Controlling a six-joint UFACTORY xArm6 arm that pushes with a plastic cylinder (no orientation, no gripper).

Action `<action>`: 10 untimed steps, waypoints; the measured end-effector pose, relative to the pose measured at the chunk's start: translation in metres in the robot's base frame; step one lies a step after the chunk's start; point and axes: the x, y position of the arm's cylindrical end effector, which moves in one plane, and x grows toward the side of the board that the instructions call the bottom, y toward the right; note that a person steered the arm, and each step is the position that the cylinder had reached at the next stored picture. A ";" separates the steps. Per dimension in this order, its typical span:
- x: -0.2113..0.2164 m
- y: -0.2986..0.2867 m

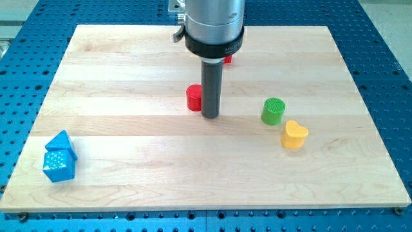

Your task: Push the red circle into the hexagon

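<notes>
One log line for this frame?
my tip beside red circle, on its right | red block behind rod | no hexagon identifiable

Red circle — upright, mid-board; red block — mostly hidden

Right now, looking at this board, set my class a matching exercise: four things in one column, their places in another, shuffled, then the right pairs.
Things:
1. red circle
2. green cylinder
3. yellow heart-shaped block
4. blue blocks

Places:
A. the view's bottom left corner
B. just at the view's left of my tip
C. below and to the right of the green one
D. right of the tip, above the yellow one

Pairs: 1-B, 2-D, 3-C, 4-A
</notes>
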 end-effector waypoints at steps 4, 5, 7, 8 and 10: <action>-0.102 -0.018; -0.066 -0.022; -0.083 -0.076; -0.115 -0.097; -0.129 -0.197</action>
